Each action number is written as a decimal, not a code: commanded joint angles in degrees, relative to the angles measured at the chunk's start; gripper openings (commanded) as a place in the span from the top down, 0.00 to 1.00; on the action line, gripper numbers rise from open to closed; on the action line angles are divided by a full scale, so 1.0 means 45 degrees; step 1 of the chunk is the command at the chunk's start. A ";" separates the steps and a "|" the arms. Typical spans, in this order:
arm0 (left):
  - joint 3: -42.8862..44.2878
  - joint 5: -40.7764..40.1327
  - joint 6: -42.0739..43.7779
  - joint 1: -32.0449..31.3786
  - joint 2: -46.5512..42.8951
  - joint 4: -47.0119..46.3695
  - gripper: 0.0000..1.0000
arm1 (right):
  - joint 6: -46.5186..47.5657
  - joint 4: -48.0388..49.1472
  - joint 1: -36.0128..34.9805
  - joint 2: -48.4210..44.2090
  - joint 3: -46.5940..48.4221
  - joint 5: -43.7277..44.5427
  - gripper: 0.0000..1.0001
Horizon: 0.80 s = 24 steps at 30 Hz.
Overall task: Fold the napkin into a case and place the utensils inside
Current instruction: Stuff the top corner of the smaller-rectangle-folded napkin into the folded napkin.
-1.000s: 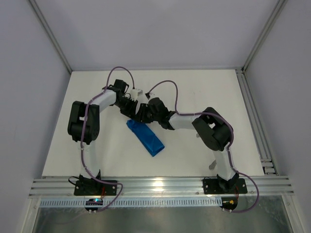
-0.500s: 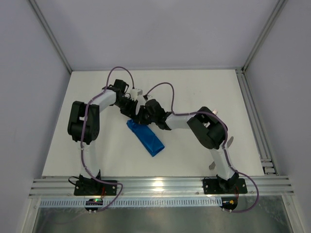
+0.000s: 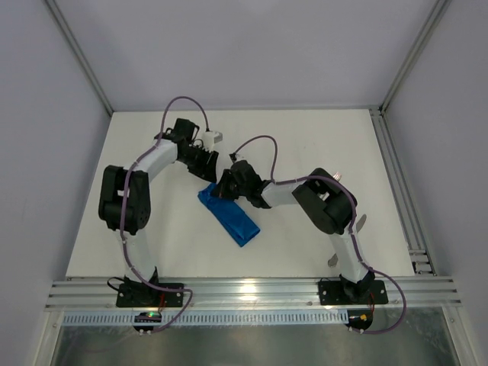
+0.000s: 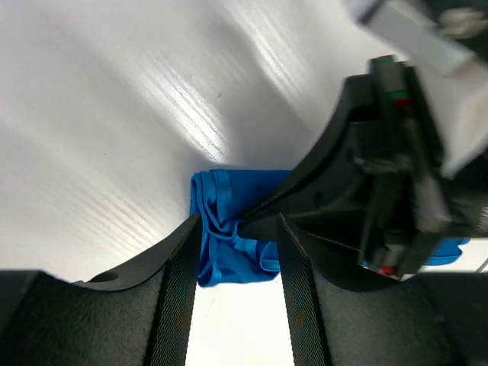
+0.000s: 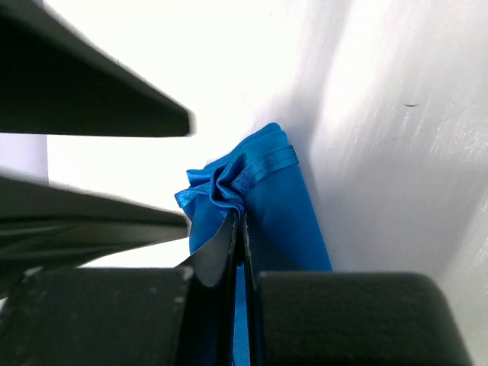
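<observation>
The napkin (image 3: pixel 229 215) is a bright blue cloth folded into a narrow strip, the case, lying slantwise on the white table. My right gripper (image 5: pixel 238 216) is shut on its bunched far end (image 5: pixel 229 183). My left gripper (image 4: pixel 238 223) stands open just beyond that end, its fingers (image 4: pixel 179 282) on either side of the crumpled cloth (image 4: pixel 229 252) without pinching it. In the top view both grippers meet at the strip's upper left end, left gripper (image 3: pixel 209 168) and right gripper (image 3: pixel 222 187). Two silver pieces, probably the utensils (image 3: pixel 360 222) (image 3: pixel 333 261), peek out beside the right arm.
The right arm's elbow (image 3: pixel 329 202) hangs over the table's right half. A metal rail (image 3: pixel 396 183) runs along the right edge and another rail (image 3: pixel 244 290) along the near edge. White walls close the back and sides.
My right gripper has closed on the cloth's far end. My left gripper has opened, let go of the cloth and drawn back a little; its elbow swung left.
</observation>
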<state>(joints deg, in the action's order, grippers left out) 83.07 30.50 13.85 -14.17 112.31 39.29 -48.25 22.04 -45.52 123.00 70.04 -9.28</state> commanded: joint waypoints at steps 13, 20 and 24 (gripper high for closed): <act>-0.2794 -0.1836 0.1551 0.0162 -0.3242 0.2225 0.81 | -0.0606 0.0512 0.0076 -0.0204 -0.0486 0.0636 0.96; -0.2913 -0.2481 0.1162 0.0142 -0.1873 0.0705 0.80 | -0.0684 0.0765 0.0056 -0.0243 -0.0720 0.0558 0.96; -0.2581 -0.2501 0.0888 0.0142 -0.1171 -0.0038 0.81 | -0.0821 0.0941 0.0056 -0.0321 -0.0818 0.0519 0.96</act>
<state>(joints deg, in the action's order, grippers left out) 68.95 20.03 18.46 -13.74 105.73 43.83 -51.55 26.15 -45.52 123.00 67.66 -8.45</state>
